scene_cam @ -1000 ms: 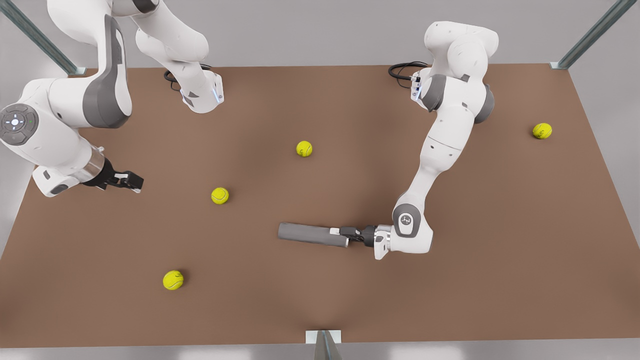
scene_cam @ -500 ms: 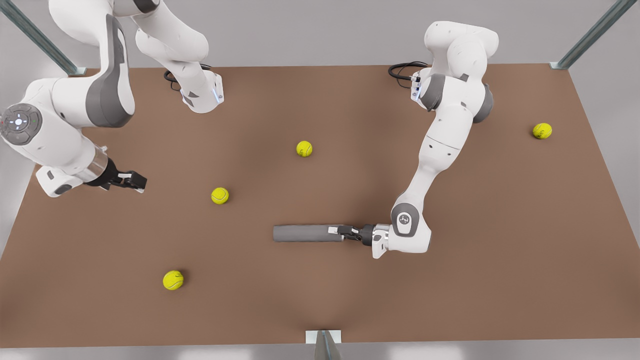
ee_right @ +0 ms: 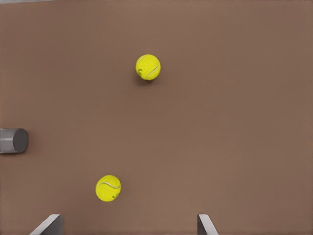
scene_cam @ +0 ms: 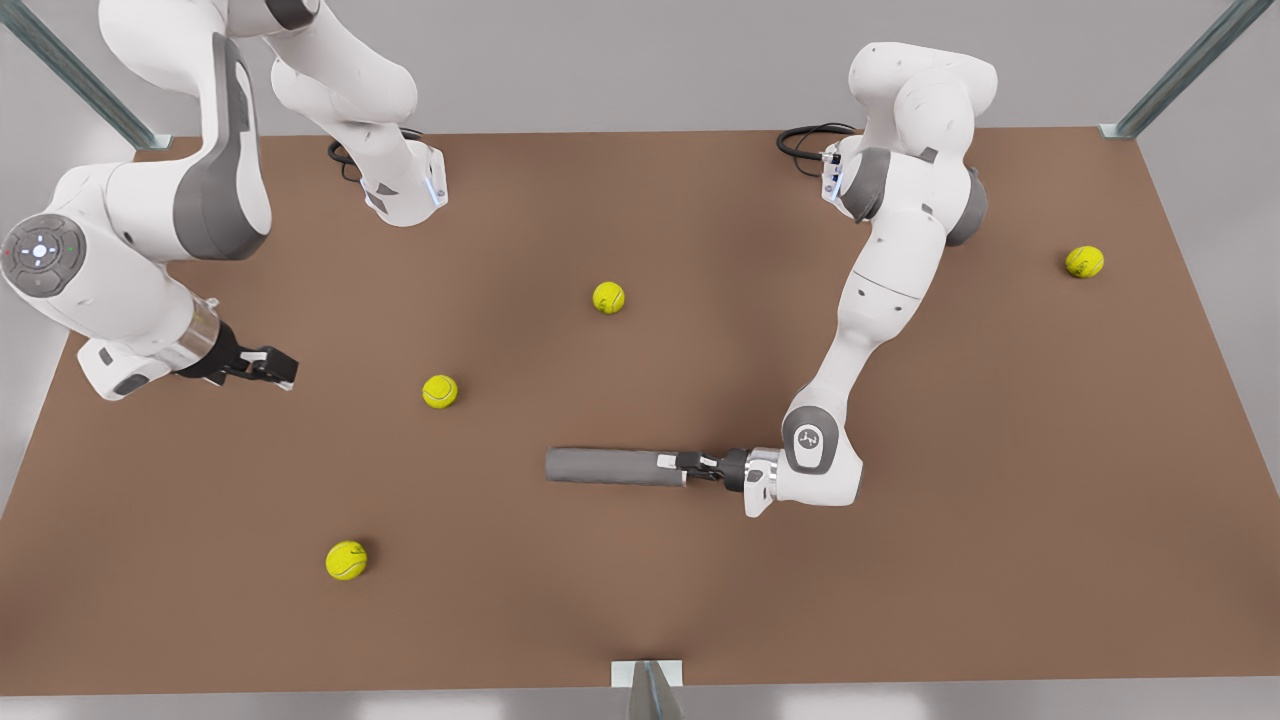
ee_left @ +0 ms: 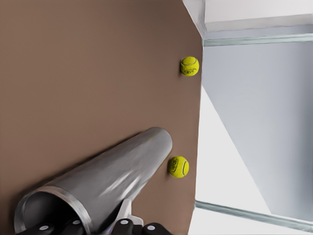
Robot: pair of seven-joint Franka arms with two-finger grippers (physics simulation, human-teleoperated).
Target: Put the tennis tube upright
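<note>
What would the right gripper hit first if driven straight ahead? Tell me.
The right gripper would probably meet the nearest tennis ball, or the table beside it; depth is unclear.

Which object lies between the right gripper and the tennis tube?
In the front view, one tennis ball lies between the right gripper and the tennis tube, on the brown table.

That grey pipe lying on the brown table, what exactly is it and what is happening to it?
The tennis tube is a plain shiny grey hollow cylinder with a thin rim around its open mouth. It lies on its side on the brown table, not yet upright. The left gripper is shut on its rim at the front view's right end. No tennis ball touches it.
</note>
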